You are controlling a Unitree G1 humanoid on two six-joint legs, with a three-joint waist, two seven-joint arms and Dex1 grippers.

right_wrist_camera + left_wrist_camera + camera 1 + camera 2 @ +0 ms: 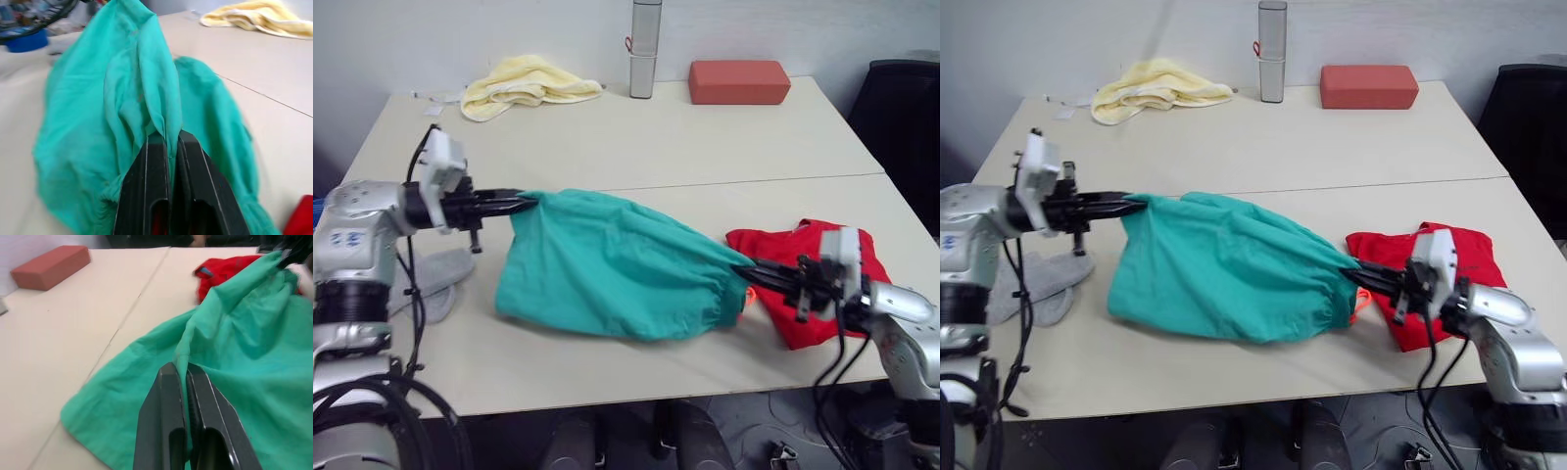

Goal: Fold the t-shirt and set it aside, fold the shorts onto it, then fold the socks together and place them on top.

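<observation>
The teal-green soft fabric shorts [612, 269] hang stretched across the middle of the head views, held up at both ends above the pale beige table [636, 137]. The left gripper [521, 202], at centre left, is clamped on one upper corner of the cloth; its wrist view shows the two black fingers [164, 431] pressed together with a ridge of teal fabric pinched between them. The right gripper [751, 264], at lower right, is likewise clenched on the gathered waistband end, and its wrist view shows folds of the shorts rising out from between its closed black fingers [146, 191]. A bit of orange drawstring [1362, 300] peeks out just below that grip in the right eye view.

The bright red cotton t-shirt [822, 259] lies folded on the table at right, behind the right gripper. The light grey socks [1038, 284] lie flat at the left edge, below the left arm.

Along the far edge at the top sit a crumpled pale yellow towel [524, 83], an upright grey cylinder [644, 49], and a brick-red rectangular block [739, 81]. The left wrist view shows that block in its upper left corner; the right wrist view shows the towel at upper right.
</observation>
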